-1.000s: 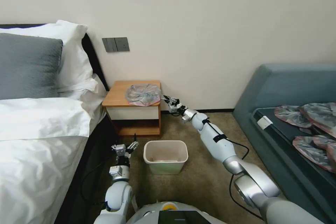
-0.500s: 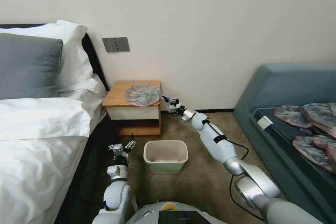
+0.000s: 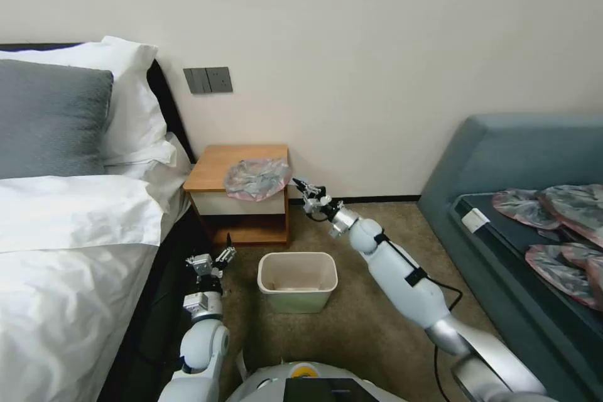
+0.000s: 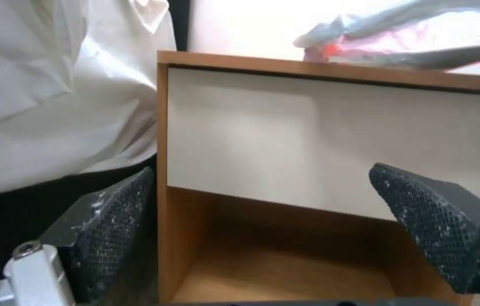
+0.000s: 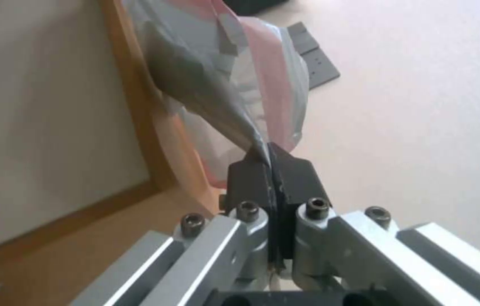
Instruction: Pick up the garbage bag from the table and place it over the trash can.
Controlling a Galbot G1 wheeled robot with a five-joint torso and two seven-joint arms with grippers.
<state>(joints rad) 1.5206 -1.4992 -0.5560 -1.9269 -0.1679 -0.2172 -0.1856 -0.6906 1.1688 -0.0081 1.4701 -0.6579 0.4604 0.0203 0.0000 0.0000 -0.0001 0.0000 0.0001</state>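
Note:
The garbage bag (image 3: pixel 256 177), crinkled grey with a pinkish rim, lies on the table (image 3: pixel 210 171) and droops over its front right edge. My right gripper (image 3: pixel 296 183) is at that corner, shut on a pinched tip of the garbage bag (image 5: pixel 223 85), which stretches taut from the wooden edge (image 5: pixel 138 106). The trash can (image 3: pixel 300 301) stands open on the carpet in front of the table. My left gripper (image 3: pixel 213 257) is open, low beside the bin's left. Between its spread fingers (image 4: pixel 110 221) I see the white drawer front (image 4: pixel 308 140) and the bag (image 4: pixel 410 38) above.
The bed (image 3: pixel 63 232) with white sheets runs along the left, close to my left arm. A teal sofa (image 3: pixel 502 157) on the right holds several similar flattened bags (image 3: pixel 553 226). Carpet (image 3: pixel 370 301) lies open to the right of the bin.
The right gripper has drawn back from the table, dragging the bag to the front right edge so it overhangs. The left gripper has shifted left and farther from the bin.

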